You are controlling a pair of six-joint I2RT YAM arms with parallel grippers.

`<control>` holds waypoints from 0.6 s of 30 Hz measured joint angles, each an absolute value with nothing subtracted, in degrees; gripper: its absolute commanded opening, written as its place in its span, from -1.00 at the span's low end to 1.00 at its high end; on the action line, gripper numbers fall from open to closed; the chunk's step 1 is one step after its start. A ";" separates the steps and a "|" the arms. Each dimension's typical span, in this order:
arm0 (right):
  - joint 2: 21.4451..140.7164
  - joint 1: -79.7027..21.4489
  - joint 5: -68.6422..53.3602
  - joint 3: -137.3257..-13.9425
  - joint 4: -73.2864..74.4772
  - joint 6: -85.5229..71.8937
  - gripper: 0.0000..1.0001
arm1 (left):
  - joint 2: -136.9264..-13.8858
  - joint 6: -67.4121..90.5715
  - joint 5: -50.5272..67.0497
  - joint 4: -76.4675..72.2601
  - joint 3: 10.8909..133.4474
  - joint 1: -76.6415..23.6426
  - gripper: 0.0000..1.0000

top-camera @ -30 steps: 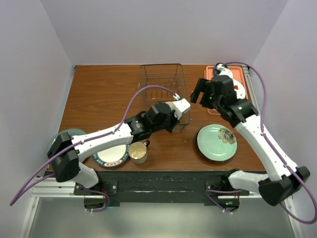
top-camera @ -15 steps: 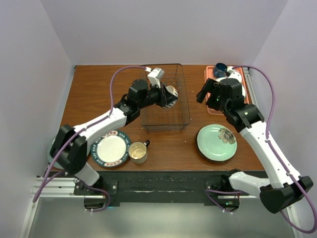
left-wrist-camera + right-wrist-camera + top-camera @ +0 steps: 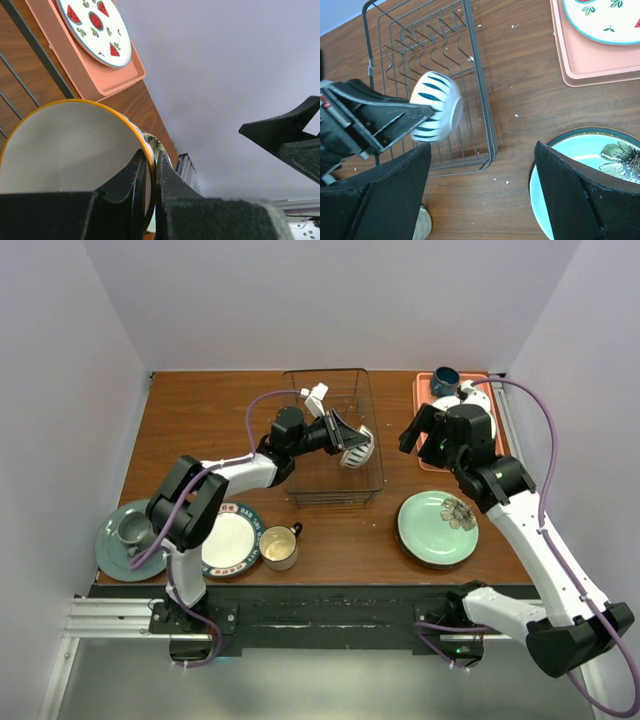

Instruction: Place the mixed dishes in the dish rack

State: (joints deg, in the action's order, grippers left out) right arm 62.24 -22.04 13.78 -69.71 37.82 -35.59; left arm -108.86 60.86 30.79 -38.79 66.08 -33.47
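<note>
Top external shows your left pincer [image 3: 344,439] clamped on the striped bowl [image 3: 360,448], dish rack [image 3: 320,478] beneath it; you likely need to lower and release; right pincer [image 3: 418,437] stands apart

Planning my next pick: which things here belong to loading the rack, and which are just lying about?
Job: striped bowl, dish rack, mug, blue-rimmed plate, green flower plate, watermelon plate, blue cup, grey plate with small cup.
Lying about, apparently: tray.
</note>
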 measured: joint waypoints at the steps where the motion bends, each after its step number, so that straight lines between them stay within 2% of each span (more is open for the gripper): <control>1: 62.00 -22.04 13.78 -69.58 37.74 -35.59 0.76 | -109.40 61.89 30.87 -39.40 66.08 -33.47 -1.00; 18: 61.34 -21.71 12.47 -66.89 37.58 -35.59 0.76 | -115.77 73.67 25.21 -38.96 68.01 -33.39 -1.00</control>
